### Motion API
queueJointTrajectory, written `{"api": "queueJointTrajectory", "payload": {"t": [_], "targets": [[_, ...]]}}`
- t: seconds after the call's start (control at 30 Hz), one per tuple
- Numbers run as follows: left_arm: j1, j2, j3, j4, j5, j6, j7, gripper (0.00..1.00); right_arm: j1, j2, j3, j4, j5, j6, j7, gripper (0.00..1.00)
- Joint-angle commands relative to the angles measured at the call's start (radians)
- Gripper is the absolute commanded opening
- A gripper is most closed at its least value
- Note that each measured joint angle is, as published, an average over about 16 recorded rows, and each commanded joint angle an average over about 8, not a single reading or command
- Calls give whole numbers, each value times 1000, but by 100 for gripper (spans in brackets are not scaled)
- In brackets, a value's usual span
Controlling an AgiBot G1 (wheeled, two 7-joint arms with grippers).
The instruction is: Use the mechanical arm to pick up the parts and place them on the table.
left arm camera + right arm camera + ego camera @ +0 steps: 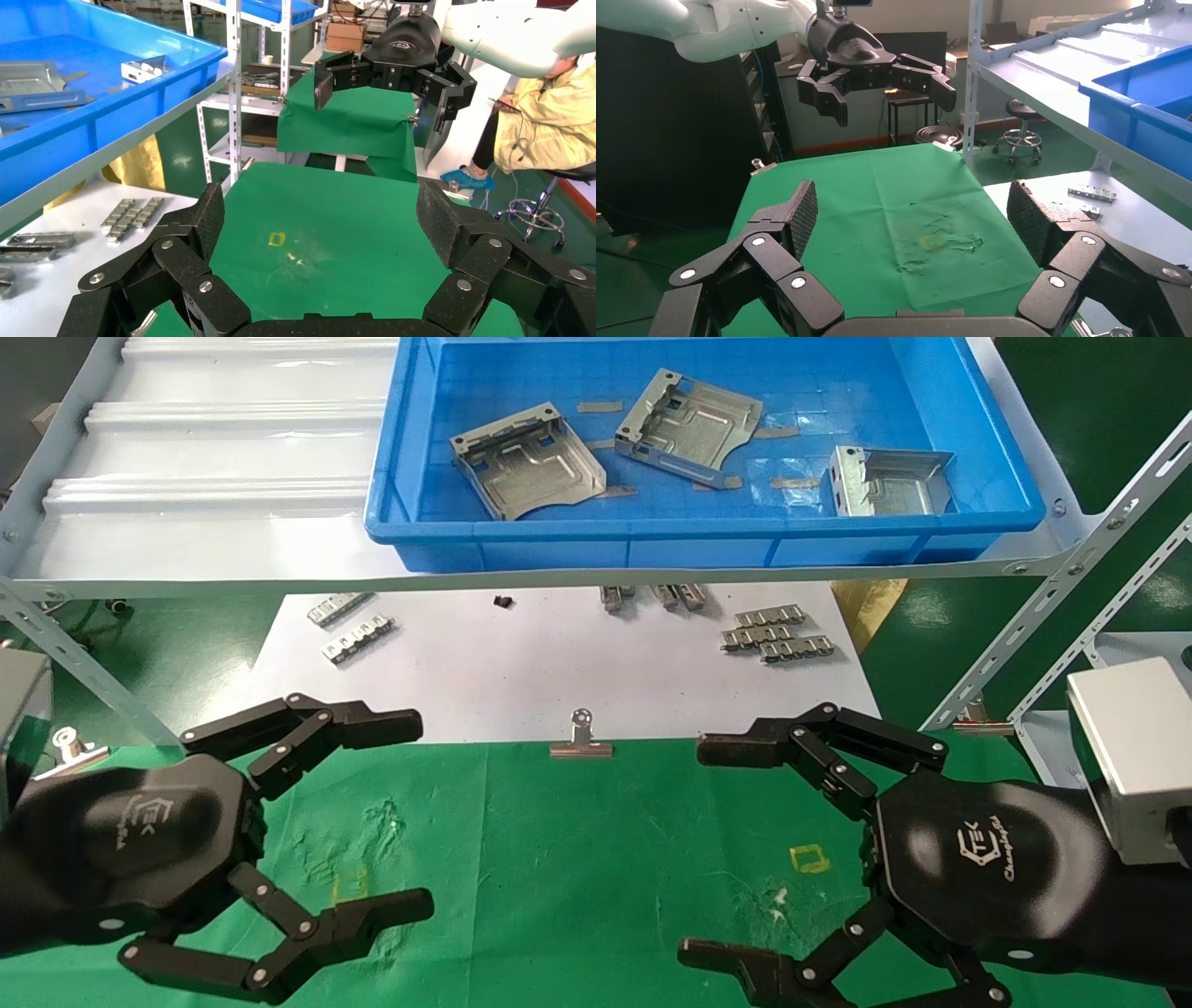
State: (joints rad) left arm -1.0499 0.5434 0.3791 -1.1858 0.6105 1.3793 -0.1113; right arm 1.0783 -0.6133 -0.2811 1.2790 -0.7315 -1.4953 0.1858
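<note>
Tools both hang released over the green counter [577, 859]: right tool [722, 850] and left tool [414, 817] face each other with bare cloth between them. Three metal parts [526, 463] [687, 423] [889, 481] sit well ahead of the right tool in the blue bin [708, 547], up on the shelf [214, 477], whose front edge overhangs a white sheet [521, 663].

Bright, even overhead light fills all views, throwing white glare streaks on the pale shelf [223, 449] and soft sheen on the blue tray [708, 547], with only faint shadows.
</note>
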Motion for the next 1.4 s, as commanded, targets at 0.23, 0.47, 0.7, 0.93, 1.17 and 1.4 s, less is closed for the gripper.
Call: {"api": "queueJointTrajectory", "payload": {"t": [0.23, 0.47, 0.7, 0.93, 1.17, 1.4], "targets": [[0, 0, 0, 0, 0, 0, 0, 100, 0, 0, 0, 0, 0, 0, 0, 100], [0, 0, 0, 0, 0, 0, 0, 19, 0, 0, 0, 0, 0, 0, 0, 100], [0, 0, 0, 0, 0, 0, 0, 0, 0, 0, 0, 0, 0, 0, 0, 100], [0, 0, 0, 0, 0, 0, 0, 0, 0, 0, 0, 0, 0, 0, 0, 100], [0, 0, 0, 0, 0, 0, 0, 0, 0, 0, 0, 0, 0, 0, 0, 100], [0, 0, 0, 0, 0, 0, 0, 0, 0, 0, 0, 0, 0, 0, 0, 100]]}}
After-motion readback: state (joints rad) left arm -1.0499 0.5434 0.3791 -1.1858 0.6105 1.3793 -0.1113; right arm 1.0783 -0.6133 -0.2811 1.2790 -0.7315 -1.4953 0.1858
